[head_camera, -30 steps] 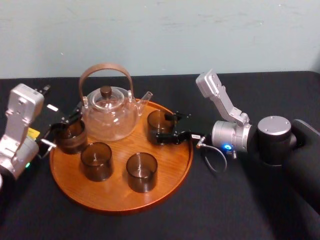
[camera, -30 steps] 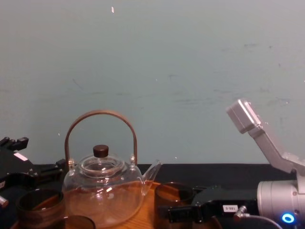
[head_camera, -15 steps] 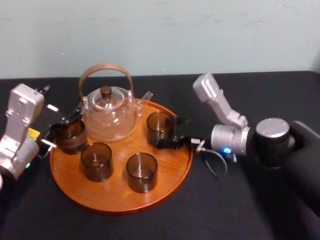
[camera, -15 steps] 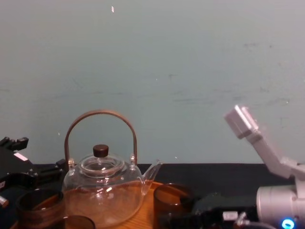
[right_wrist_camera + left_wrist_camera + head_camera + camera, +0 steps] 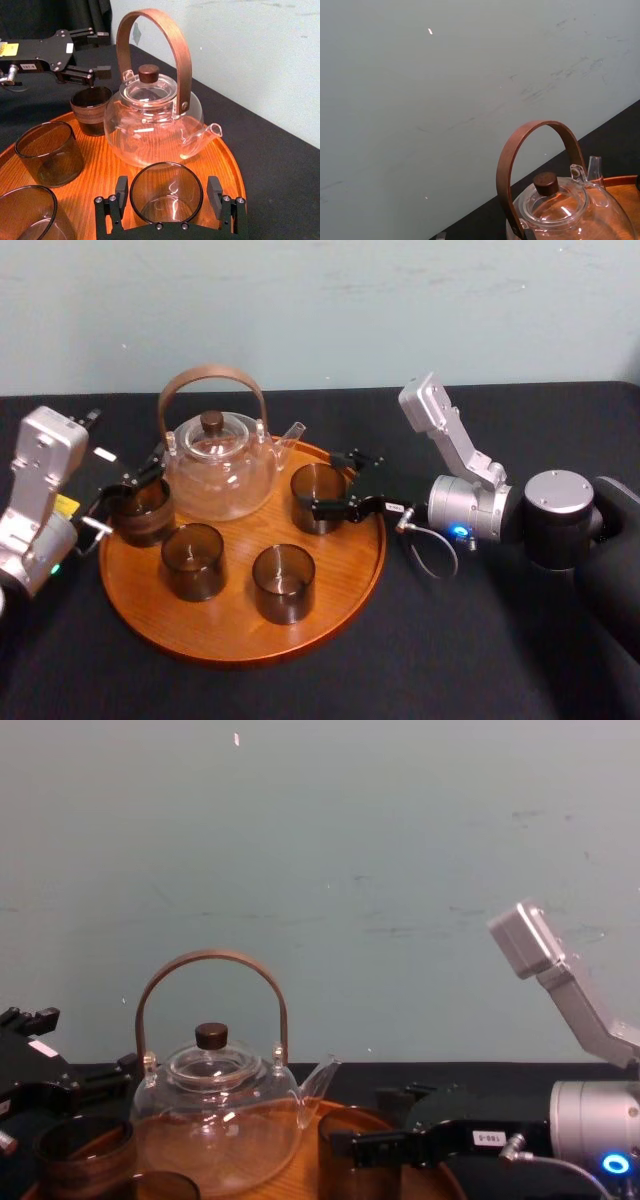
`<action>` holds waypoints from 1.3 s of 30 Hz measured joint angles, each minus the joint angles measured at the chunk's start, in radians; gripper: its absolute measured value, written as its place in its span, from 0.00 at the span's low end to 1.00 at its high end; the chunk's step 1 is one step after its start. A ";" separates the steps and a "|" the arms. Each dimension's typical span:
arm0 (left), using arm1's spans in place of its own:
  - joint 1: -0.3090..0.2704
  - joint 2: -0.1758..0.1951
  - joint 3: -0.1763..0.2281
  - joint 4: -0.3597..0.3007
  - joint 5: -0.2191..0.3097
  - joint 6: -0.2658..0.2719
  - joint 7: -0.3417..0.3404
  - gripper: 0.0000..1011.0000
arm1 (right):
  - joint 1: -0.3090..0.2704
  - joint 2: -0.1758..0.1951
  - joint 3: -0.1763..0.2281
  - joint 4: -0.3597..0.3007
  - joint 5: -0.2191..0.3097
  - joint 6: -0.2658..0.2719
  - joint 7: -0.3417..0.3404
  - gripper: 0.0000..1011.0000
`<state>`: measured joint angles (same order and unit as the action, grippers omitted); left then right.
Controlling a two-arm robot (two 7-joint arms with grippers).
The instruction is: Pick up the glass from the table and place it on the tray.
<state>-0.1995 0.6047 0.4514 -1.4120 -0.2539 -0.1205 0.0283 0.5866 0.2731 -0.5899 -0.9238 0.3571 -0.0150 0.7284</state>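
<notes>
1. Shifted since a second ago: glass (image 5: 166, 192), slightly nearer the middle of the tray (image 5: 240, 655) and lower in the chest view. Right arm's silver link (image 5: 450, 435) more upright than half a second ago.
2. Location of glass: upright on the tray floor, off the table (image 5: 480, 640), just beside the spout side of the teapot (image 5: 220, 465), toward the tray's right rim.
3. State of right gripper (image 5: 328, 482): spread, one finger on each side of the glass at about mid-height. Narrow gaps visible on both sides in the right wrist view, so appears released rather than clamped.
4. State of left gripper (image 5: 106, 51): fingers parted, holding nothing, stationed at the tray's left edge close by another tumbler (image 5: 140, 510). Contact with it cannot be told.
5. Also on tray: third tumbler (image 5: 193, 560) and fourth tumbler (image 5: 283, 583) toward the near side, apart from each other and from the glass.
6. Handling, as judged: light, rigid, brittle. Smooth wall likely slippery under hard pads, and thin rim liable to chip against the teapot. Best hold across the straight wall at mid-height, on opposite sides, with a moderate squeeze.
7. Materials and shapes:
   - Glass: smoky brown, see-through, a short straight-sided cylinder with an open top.
   - Teapot: clear and bulbous, with an arched brown handle and a dark lid knob.
   - Tray: round, orange-brown wood, low raised rim.
   - Table: matte black.
8. Task status, as judged: placement looks complete. Remaining need is a straight retreat of the right gripper without nudging the glass.
</notes>
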 joint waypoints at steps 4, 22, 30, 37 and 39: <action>0.000 0.000 0.000 0.000 0.000 0.000 0.000 0.99 | -0.003 0.005 0.002 -0.010 0.004 -0.005 0.001 0.99; 0.000 0.000 0.000 0.000 0.000 0.000 0.000 0.99 | -0.127 0.124 0.096 -0.212 0.074 0.011 -0.080 0.99; 0.000 0.000 0.000 0.000 0.000 0.000 0.000 0.99 | -0.190 0.170 0.152 -0.257 0.107 0.011 -0.124 0.99; 0.000 0.000 0.000 0.000 0.000 0.000 0.000 0.99 | -0.223 0.182 0.191 -0.260 0.127 0.007 -0.155 0.99; 0.000 0.000 0.000 0.000 0.000 0.000 0.000 0.99 | -0.228 0.184 0.199 -0.255 0.128 0.008 -0.164 0.99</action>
<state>-0.1996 0.6047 0.4514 -1.4120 -0.2539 -0.1205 0.0283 0.3582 0.4568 -0.3909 -1.1785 0.4854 -0.0075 0.5643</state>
